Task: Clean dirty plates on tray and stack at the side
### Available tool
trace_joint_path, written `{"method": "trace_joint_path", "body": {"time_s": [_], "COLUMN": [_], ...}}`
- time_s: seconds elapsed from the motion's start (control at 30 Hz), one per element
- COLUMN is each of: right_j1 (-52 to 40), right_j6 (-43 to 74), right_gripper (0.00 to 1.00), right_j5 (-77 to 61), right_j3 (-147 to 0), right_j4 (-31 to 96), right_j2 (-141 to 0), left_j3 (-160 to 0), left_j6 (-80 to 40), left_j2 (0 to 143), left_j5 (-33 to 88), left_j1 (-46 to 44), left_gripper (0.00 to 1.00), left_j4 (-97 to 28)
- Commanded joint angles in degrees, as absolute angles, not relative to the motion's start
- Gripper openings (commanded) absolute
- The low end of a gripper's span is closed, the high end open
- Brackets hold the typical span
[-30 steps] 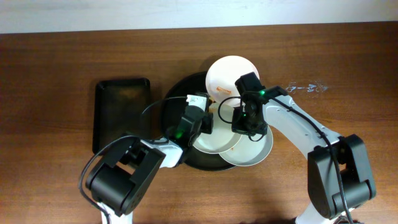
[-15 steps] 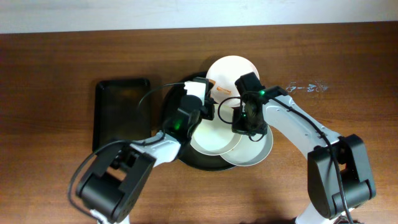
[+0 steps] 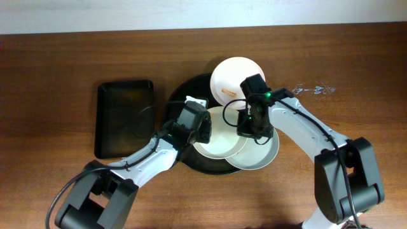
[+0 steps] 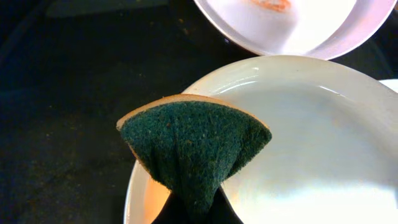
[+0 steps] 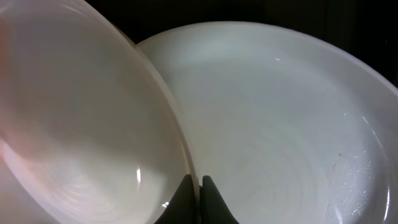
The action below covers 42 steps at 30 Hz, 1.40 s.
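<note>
Three plates [image 3: 236, 75] on the tray [image 3: 184, 92] in the middle of the table: your right gripper [image 5: 199, 193] pinches the middle plate [image 3: 219, 141] by its rim, and your left gripper [image 4: 189, 213] clamps a sponge [image 4: 193, 146] at the opposite rim.

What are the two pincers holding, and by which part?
The left pincer pinches a green scouring sponge by one bunched end; the right pincer clamps the middle plate by its rim.

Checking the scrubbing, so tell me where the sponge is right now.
In the left wrist view, the sponge is pinched in the left gripper over the left rim of the middle plate on the tray.
</note>
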<state>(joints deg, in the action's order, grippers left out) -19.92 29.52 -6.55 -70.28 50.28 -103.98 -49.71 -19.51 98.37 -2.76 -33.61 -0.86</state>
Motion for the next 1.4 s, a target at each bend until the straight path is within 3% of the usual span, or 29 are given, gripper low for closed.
{"method": "trace_joint_path", "body": {"time_s": [0.0, 0.37, 0.87, 1.13, 1.37], "right_j1": [-20.2, -20.2, -20.2, -20.2, -20.2], "right_j6": [28.9, 28.9, 28.7, 28.7, 19.2], "right_gripper": [0.04, 0.04, 0.04, 0.04, 0.04], "right_j5": [-5.4, -5.4, -5.4, -5.4, -5.3], "right_j3": [-70.2, -70.2, -70.2, -70.2, -81.2], "right_j4": [50.5, 50.6, 51.0, 50.9, 52.2], "right_j2": [-104.2, -104.2, -104.2, -104.2, -103.4], "left_j3": [-49.8, -49.8, -49.8, -50.0, -50.5], "left_j6": [-20.1, -20.0, -20.1, -19.6, -19.6], "left_j2": [101.5, 104.3, 108.2, 106.8, 91.1], "left_j5": [-1.9, -13.6, -13.3, -13.3, -13.0], "left_j1": [-33.9, -33.8, -33.6, -29.2, -19.5], "left_gripper": [0.00, 0.00, 0.00, 0.00, 0.00], "left_j4": [-0.4, 8.1, 18.9, 35.0, 20.6]}}
